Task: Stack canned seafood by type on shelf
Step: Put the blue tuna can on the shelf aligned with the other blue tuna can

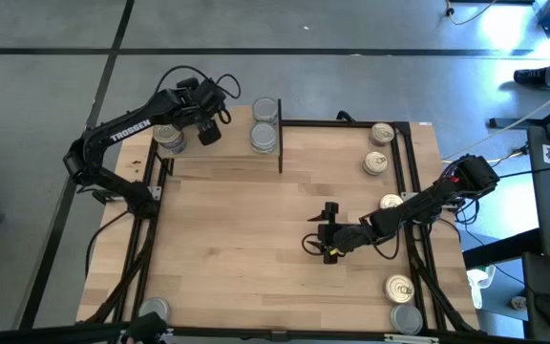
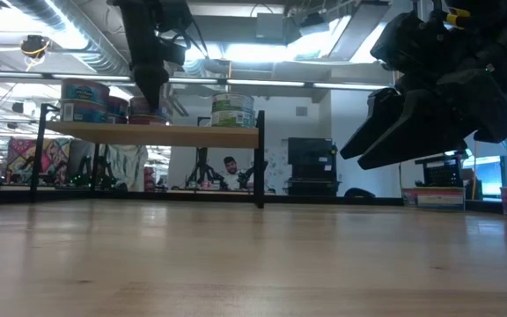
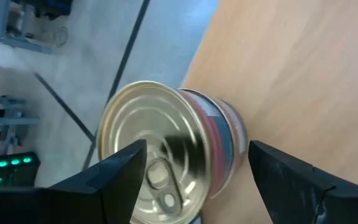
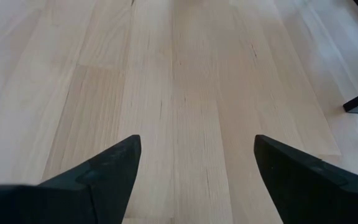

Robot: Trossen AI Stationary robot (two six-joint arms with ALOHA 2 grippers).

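Light-wood worktop (image 1: 256, 239) is seen carrying the shelf (image 1: 222, 162) at its far left. Tins (gold-lidded) (image 1: 382, 149) are scattered right of the shelf. Over the shelf, the left gripper (image 3: 194, 180) is beside a tin (image 3: 166, 155), fingers apart; the right gripper (image 4: 194, 177), right of the shelf, is held with fingers apart.

Bright ceiling lights glare white overhead in the low view, leaving the right gripper (image 2: 385, 145) a dark silhouette. The table (image 1: 256, 229) is evenly lit, shadows soft. Up close, the gold tin lid (image 3: 151, 162) shows glare and slight blur.
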